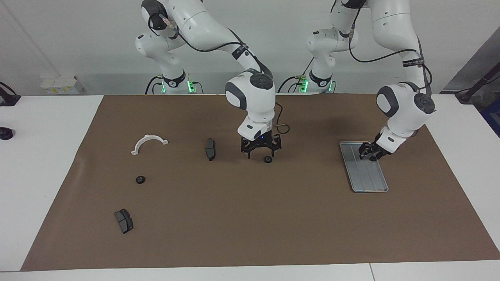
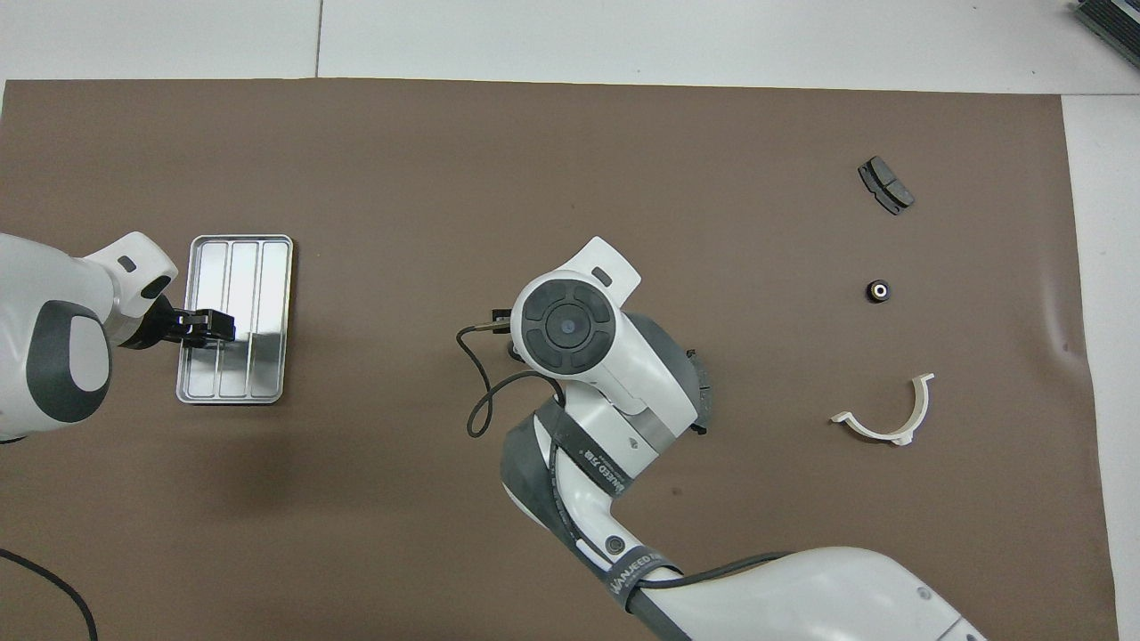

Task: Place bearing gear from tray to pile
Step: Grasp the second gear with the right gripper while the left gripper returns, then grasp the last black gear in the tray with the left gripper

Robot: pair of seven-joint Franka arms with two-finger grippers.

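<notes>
1. Lying toward the right arm's end of the brown mat is a dark grey brake pad, the part farthest from the robots.
2. Nearer the robots sits a small black round bearing gear, apart from the pad.
3. Nearer still lies a white plastic half-ring bracket, its arch toward the robots.
4. A second dark grey brake pad lies toward the mat's middle, well apart from the bracket.
5. The right gripper hangs low at mid-mat, its fingers spread wide and holding nothing, above a second black bearing gear that rests on the mat.
6. A flat rectangular silver-grey metal tray with lengthwise ridges lies toward the left arm's end.
7. The left gripper reaches down into the tray's end nearer the robots. Whether its fingers grip anything cannot be told, and no gear shows apart from them in the tray.
</notes>
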